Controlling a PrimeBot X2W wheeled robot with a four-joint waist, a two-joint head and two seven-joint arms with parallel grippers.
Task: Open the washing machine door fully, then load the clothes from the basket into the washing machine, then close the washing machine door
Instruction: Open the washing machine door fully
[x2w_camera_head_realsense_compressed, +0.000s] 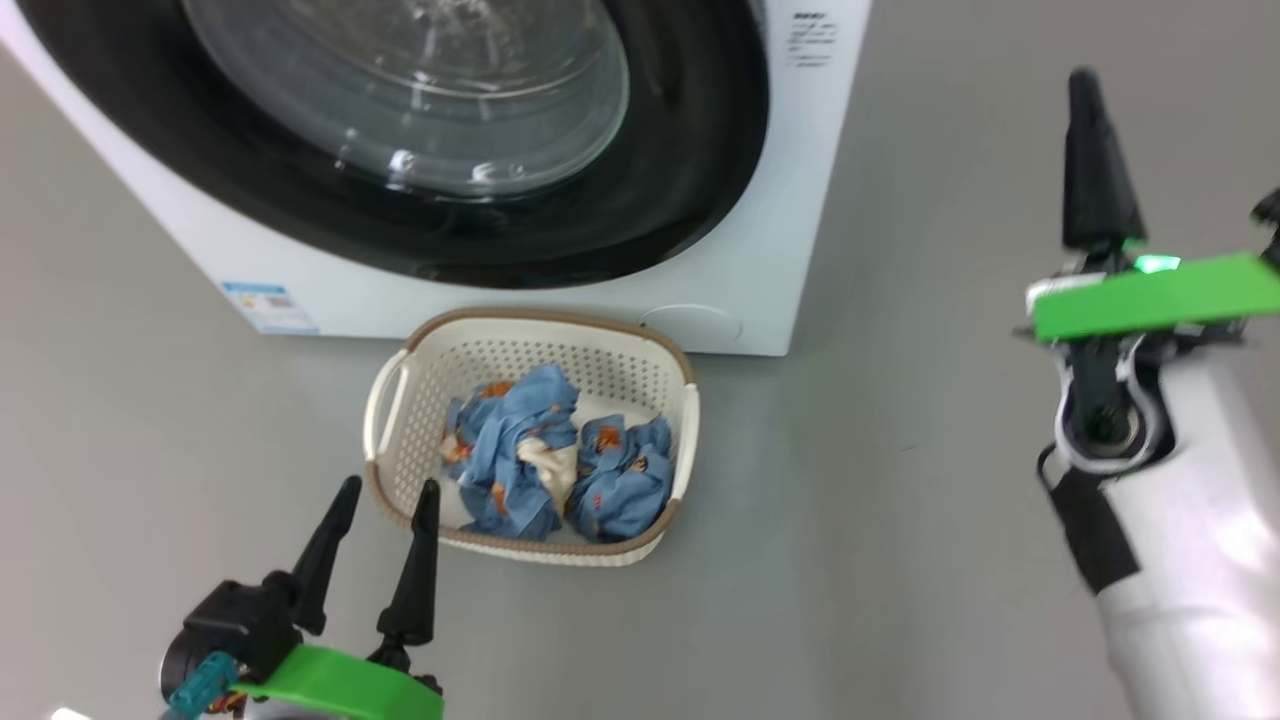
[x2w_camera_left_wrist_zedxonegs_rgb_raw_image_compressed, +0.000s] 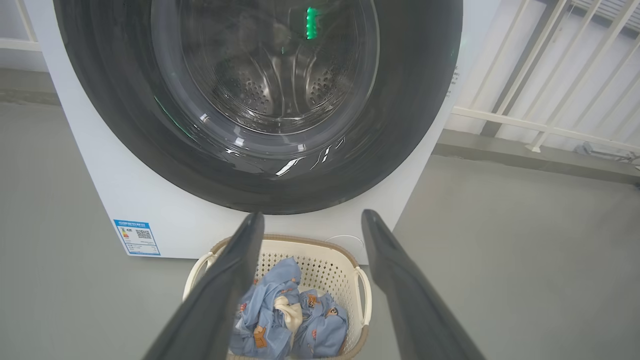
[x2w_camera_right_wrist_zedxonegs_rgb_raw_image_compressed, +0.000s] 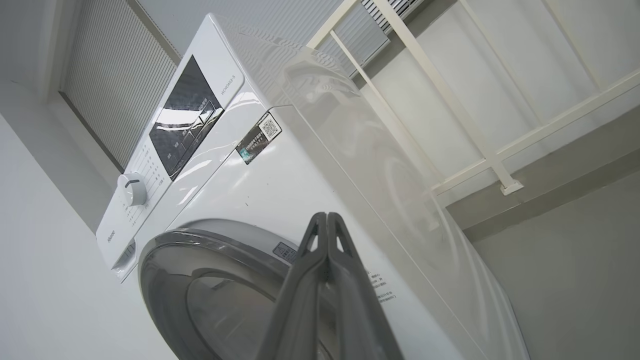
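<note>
- Nothing on the job list looks done from my seat. The washing machine door (x2w_camera_head_realsense_compressed: 420, 130) stands slightly off the front of the washing machine (x2w_camera_head_realsense_compressed: 810, 180), so I judge it ajar, not fully open.
- All the clothes (x2w_camera_head_realsense_compressed: 545, 460) I can see lie crumpled in the basket (x2w_camera_head_realsense_compressed: 530, 316): blue printed pieces with a scrap of cream cloth between them. Through the glass in the left wrist view the steel drum looks bare.
- So opening, loading and closing are all left, and opening comes first.
- The basket stands on the floor just in front of the machine, under the lower edge of the door and right of the blue label sticker (x2w_camera_head_realsense_compressed: 270, 305).
- Its handles sit on its left and right sides, so I take its long axis to run roughly along the machine's front (foreshortening makes me unsure), with the mouth facing up.
- The door faces almost straight out towards me. Being round it has no long axis, and I cannot make out its handle or hinge side.
- The left claw (x2w_camera_head_realsense_compressed: 389, 492) hangs low by the basket's near rim, fingers spread wide and empty, pointing at the basket and the door beyond.
- The right claw (x2w_camera_right_wrist_zedxonegs_rgb_raw_image_compressed: 326, 217) is raised off to the machine's right, fingers pressed together on nothing, aimed up at the door's edge.
</note>
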